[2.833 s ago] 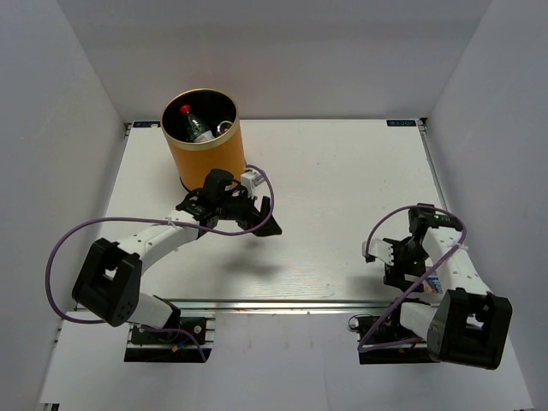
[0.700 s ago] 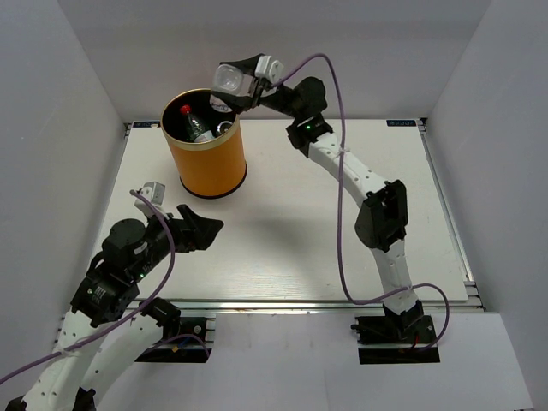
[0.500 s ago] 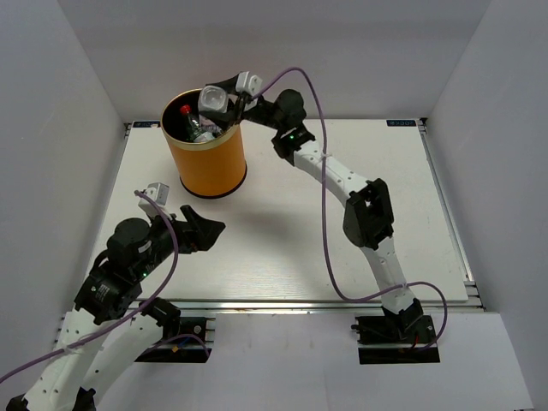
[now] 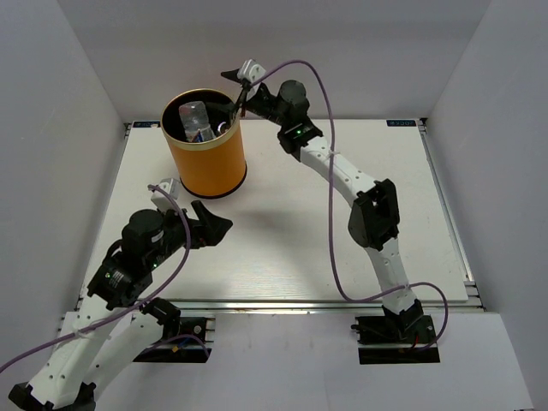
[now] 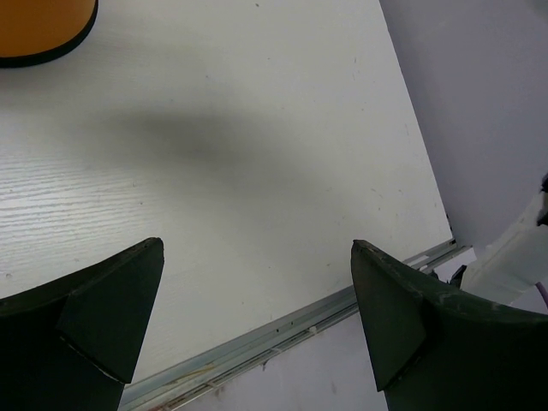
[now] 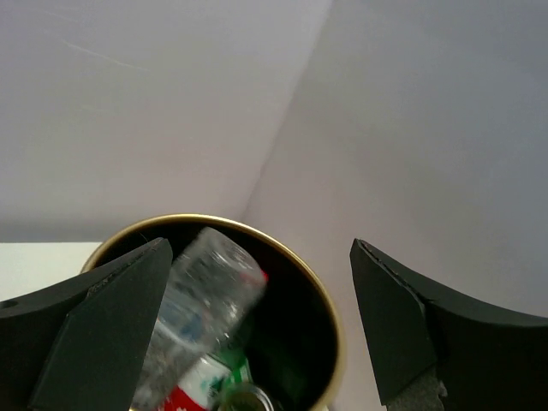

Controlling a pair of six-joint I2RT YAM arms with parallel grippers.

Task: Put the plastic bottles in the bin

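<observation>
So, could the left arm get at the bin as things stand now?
Probably yes. The left gripper is open and empty, near the bin, with only bare table between them. The right gripper hangs open over the bin's far rim, so the top may be crowded.

Bin (image 4: 205, 167) stands far-left; table (image 4: 282, 231) rt of it open.

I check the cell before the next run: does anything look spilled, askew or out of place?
A clear bottle lies tilted on the other bottles inside the bin, blurred in the right wrist view, so perhaps not settled. No bottle shows on the table. The left gripper and right gripper are open and empty.
</observation>
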